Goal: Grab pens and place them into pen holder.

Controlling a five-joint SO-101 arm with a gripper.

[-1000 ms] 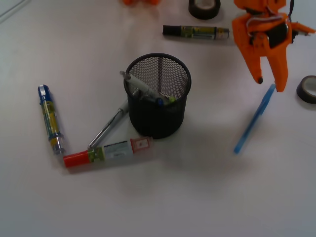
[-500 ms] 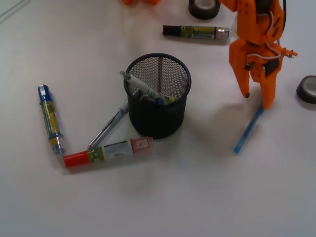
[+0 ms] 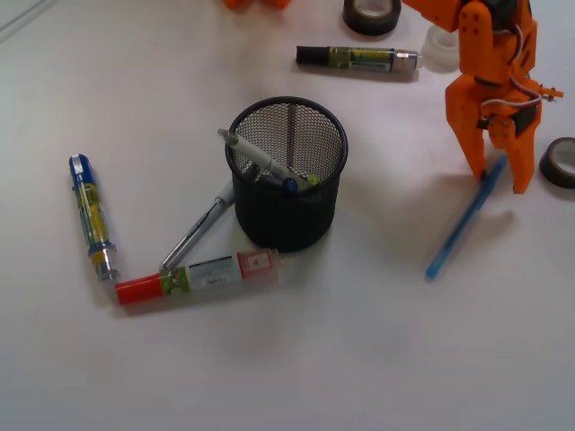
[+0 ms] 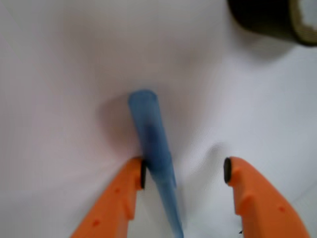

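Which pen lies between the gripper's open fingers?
The light blue pen, lying right of the pen holder, under the gripper; the silver pen lies left.

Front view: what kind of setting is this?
Probably a desk or lab bench used as a tabletop test area: a plain white surface with office supplies, namely a black mesh pen holder, labelled markers, tape rolls, plus the orange end effector over a light blue pen.

Bright even light, soft shadows, blurry wrist view
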